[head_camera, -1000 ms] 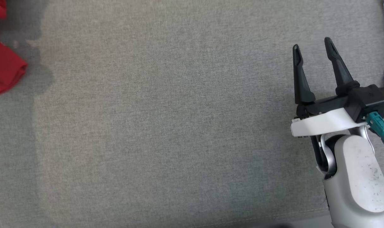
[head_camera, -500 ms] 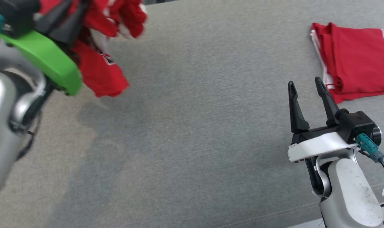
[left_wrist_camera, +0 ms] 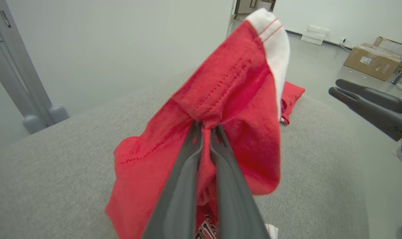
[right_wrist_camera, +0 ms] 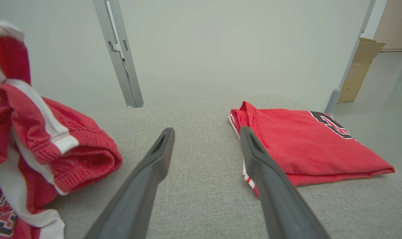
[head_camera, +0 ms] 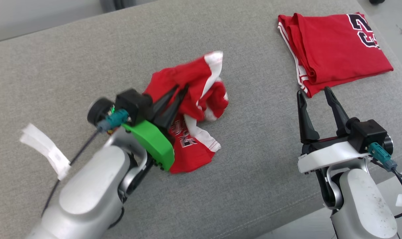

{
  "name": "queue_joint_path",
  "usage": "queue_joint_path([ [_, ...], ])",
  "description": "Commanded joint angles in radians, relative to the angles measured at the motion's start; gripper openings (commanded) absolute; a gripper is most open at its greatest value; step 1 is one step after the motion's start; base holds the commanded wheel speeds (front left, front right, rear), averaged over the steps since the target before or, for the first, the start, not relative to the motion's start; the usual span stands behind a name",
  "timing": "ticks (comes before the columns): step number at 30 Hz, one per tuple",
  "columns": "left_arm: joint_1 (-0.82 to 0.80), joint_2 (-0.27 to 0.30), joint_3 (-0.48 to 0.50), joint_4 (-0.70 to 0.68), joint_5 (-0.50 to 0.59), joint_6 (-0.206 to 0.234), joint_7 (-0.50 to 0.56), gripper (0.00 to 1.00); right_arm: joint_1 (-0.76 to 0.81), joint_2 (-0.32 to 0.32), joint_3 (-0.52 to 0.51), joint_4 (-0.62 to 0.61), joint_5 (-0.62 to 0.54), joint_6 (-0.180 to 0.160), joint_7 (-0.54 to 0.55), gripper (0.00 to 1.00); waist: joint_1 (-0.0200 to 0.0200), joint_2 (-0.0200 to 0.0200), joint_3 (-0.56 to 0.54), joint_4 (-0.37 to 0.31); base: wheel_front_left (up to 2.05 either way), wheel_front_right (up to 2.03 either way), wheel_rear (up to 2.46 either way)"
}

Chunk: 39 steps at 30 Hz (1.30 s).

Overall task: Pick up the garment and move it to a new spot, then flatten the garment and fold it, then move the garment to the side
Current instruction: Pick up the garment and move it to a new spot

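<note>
My left gripper (head_camera: 182,87) is clamped on a bunch of the crumpled red garment (head_camera: 201,74) mid-cushion (head_camera: 71,66), forearm reaching in from lower left, fingers angled up-right. My right gripper (head_camera: 313,91) hangs spread wide, empty, fingers pointing toward the folded jersey (head_camera: 333,46).

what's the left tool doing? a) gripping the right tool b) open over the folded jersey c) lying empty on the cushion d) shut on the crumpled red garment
d: the left tool has its fingers pinched together on a bunch of the crumpled red garment; the right tool stands open and empty.
</note>
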Motion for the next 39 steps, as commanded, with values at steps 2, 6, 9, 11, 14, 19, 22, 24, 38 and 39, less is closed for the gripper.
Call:
queue_joint_path([
  [2, 0.029, -0.021, -0.014, 0.080, 0.011, -0.006, -0.039, 0.00, -0.014, 0.000, 0.003, 0.003, 0.007, -0.002, -0.004, 1.00, 0.0000, -0.0001, 0.034, -0.017, 0.00, 0.00, 0.00],
  [6, 0.043, -0.062, -0.030, 0.196, 0.014, -0.014, -0.096, 0.00, -0.011, 0.000, 0.005, 0.009, 0.003, -0.002, -0.004, 1.00, 0.0000, -0.0001, 0.033, -0.005, 0.00, 0.00, 0.00],
  [9, 0.039, -0.085, -0.031, 0.259, 0.017, -0.020, -0.138, 1.00, -0.005, 0.000, 0.011, 0.018, 0.002, -0.002, -0.004, 1.00, 0.0000, -0.0001, 0.019, 0.010, 0.00, 0.00, 0.00],
  [11, 0.033, -0.094, -0.032, 0.286, 0.022, -0.023, -0.156, 1.00, -0.003, 0.000, 0.017, 0.026, 0.004, -0.002, -0.004, 1.00, 0.0000, -0.0001, 0.007, 0.022, 0.00, 0.00, 0.00],
  [14, 0.027, -0.107, -0.027, 0.307, 0.027, -0.023, -0.177, 1.00, 0.002, -0.001, 0.024, 0.036, 0.003, -0.002, -0.004, 1.00, 0.0000, -0.0001, -0.016, 0.039, 0.00, 0.00, 0.00],
  [19, 0.038, -0.112, -0.008, 0.301, 0.034, -0.021, -0.195, 1.00, 0.011, -0.001, 0.018, 0.052, -0.009, -0.002, -0.004, 1.00, 0.0000, -0.0001, -0.062, 0.073, 0.00, 0.00, 0.00],
  [22, 0.060, -0.103, 0.009, 0.280, 0.039, -0.011, -0.200, 1.00, 0.020, -0.001, 0.013, 0.056, -0.014, -0.002, -0.004, 1.00, 0.0000, -0.0001, -0.085, 0.091, 0.00, 0.00, 0.00],
  [24, 0.075, -0.097, 0.034, 0.254, 0.041, 0.004, -0.203, 1.00, 0.024, -0.001, 0.007, 0.056, -0.021, -0.002, -0.004, 1.00, 0.0000, -0.0001, -0.099, 0.105, 0.00, 0.00, 0.00],
  [38, 0.381, -0.084, 0.325, 0.025, 0.116, 0.114, -0.203, 1.00, 0.059, -0.001, -0.003, 0.062, -0.046, -0.002, -0.004, 1.00, 0.0000, -0.0001, -0.163, 0.189, 0.00, 0.00, 0.00],
  [39, 0.405, -0.088, 0.347, 0.014, 0.124, 0.120, -0.203, 1.00, 0.060, -0.001, -0.004, 0.063, -0.044, -0.002, -0.004, 1.00, 0.0000, -0.0001, -0.168, 0.193, 0.00, 0.00, 0.00],
])
